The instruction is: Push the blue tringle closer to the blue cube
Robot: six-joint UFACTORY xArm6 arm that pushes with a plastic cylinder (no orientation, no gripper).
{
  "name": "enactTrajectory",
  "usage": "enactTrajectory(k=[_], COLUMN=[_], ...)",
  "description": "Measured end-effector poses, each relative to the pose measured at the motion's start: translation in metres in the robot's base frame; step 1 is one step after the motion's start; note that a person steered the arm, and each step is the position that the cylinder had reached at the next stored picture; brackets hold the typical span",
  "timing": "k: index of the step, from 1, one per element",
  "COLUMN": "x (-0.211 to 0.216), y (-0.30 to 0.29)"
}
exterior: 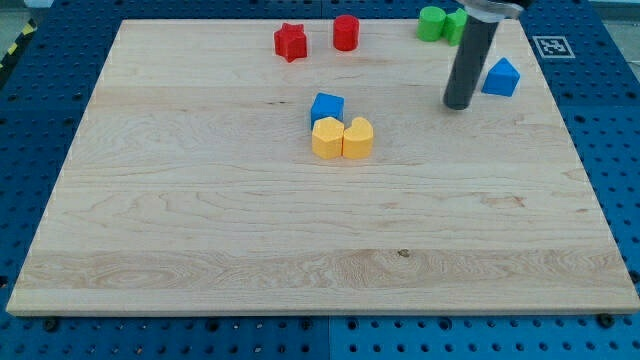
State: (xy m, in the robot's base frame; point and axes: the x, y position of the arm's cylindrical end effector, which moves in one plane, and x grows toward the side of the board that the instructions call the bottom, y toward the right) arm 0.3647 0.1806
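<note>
The blue triangle (501, 77) lies near the board's right edge at the view's upper right. The blue cube (327, 106) sits near the board's middle top, touching two yellow blocks below it. My tip (458, 104) rests on the board just left of and slightly below the blue triangle, a small gap apart from it. The dark rod rises from the tip toward the view's top. The cube is well to the left of my tip.
A yellow hexagon-like block (326, 138) and a yellow heart-like block (358, 137) sit side by side under the cube. A red star (290, 42) and red cylinder (346, 32) are at top middle. Two green blocks (440, 24) sit at top right, partly behind the rod.
</note>
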Motion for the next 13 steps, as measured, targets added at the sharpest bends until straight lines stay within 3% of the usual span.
enactTrajectory(k=[2,4,5,6,8,11,13], x=[0.015,-0.034,-0.068,-0.058,-0.024,-0.011,0.013], y=[0.073,0.122,0.092,0.056,0.064,-0.006,-0.006])
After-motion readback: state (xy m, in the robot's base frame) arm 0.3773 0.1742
